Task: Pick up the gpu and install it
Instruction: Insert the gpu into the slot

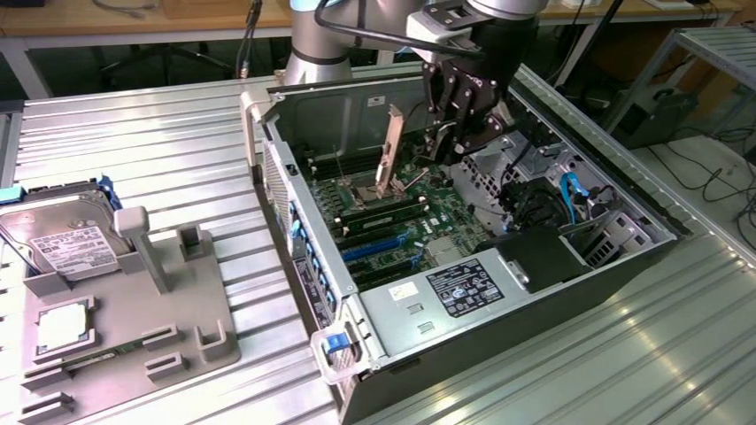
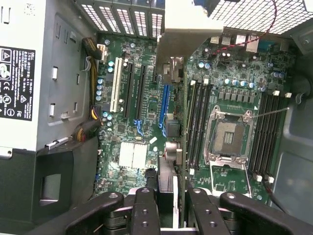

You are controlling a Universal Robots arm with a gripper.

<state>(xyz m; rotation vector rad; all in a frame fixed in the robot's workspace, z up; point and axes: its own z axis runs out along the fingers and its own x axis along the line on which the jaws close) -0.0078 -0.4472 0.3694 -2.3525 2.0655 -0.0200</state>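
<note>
Gripper (image 2: pixel 171 195) in the open PC case, jaws pinching the gpu (image 2: pixel 171 156) edge-on; the card runs forward from the jaws above the motherboard (image 2: pixel 230 83). Hazard: the blue PCIe slot (image 2: pixel 164 105) appears slightly beside the jaw line, so offset or tilt could jam the connector or snag the end bracket (image 2: pixel 190 29).

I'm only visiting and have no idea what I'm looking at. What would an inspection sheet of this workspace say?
Surface: ribbed metal table carrying an open PC case.
Job's things: gpu held edge-on over the motherboard; it is not seated.
Clutter: grey holder with hard drive and processor chip, on the exterior view's left.
Grippers: gripper shut on the gpu, inside the case.
Cables: blue cable in the case; loose cables on the floor.
Surroundings: workbench behind.
</note>
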